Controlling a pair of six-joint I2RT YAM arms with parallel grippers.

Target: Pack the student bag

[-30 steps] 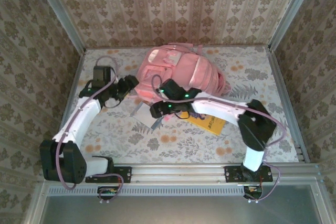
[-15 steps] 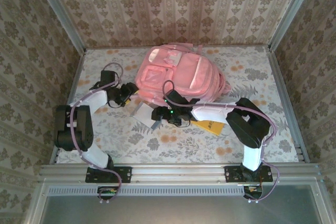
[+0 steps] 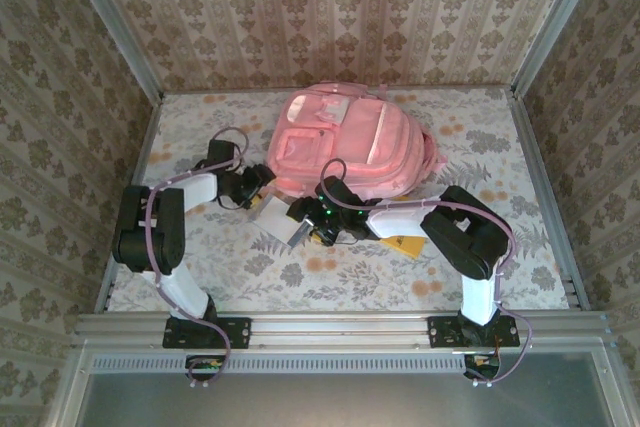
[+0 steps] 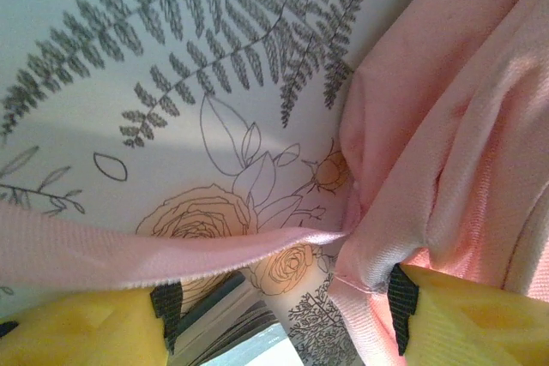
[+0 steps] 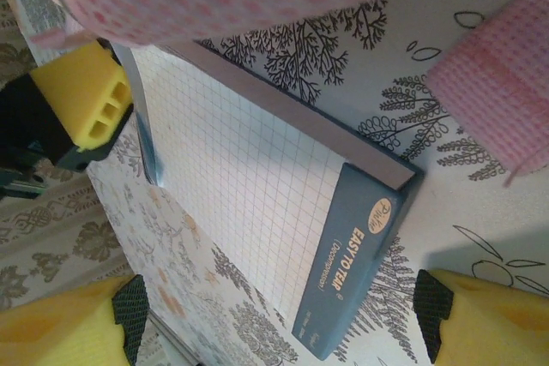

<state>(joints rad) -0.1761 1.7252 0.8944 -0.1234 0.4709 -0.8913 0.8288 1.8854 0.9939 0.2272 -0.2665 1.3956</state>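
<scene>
**A:** Where is the student bag (image 3: 345, 142)?

**B:** Far middle of the floral surface (image 3: 240, 272), lying flat with its pockets up. It lies a little squarer than a second ago. Its near edge is less covered, because the right arm's wrist has come partly off it and now sits lower, toward the near side.

**A:** What else has changed?

**B:** The left arm has folded. Its elbow was down by the base and now stands by the left wall. The left tool (image 3: 264, 180) is at the bag's near left corner. Its fingers are spread, with a pink strap (image 4: 129, 255) crossing between them and bag cloth bunched against one finger. The yellow book (image 3: 402, 244) is more hidden under the right forearm than before.

**A:** And the right tool (image 5: 274, 323)?

**B:** Spread wide and gripping nothing. A grid notepad (image 5: 249, 186) lies on the surface between its fingers, just beside the bag's near edge.

**A:** Any writing?

**B:** The notepad's blue strip reads "EASY TO TEAR", with "(Decompression)" in smaller letters under it. The oval logo beside that is too small to read with certainty, and so is the dark print on the yellow book.
</scene>
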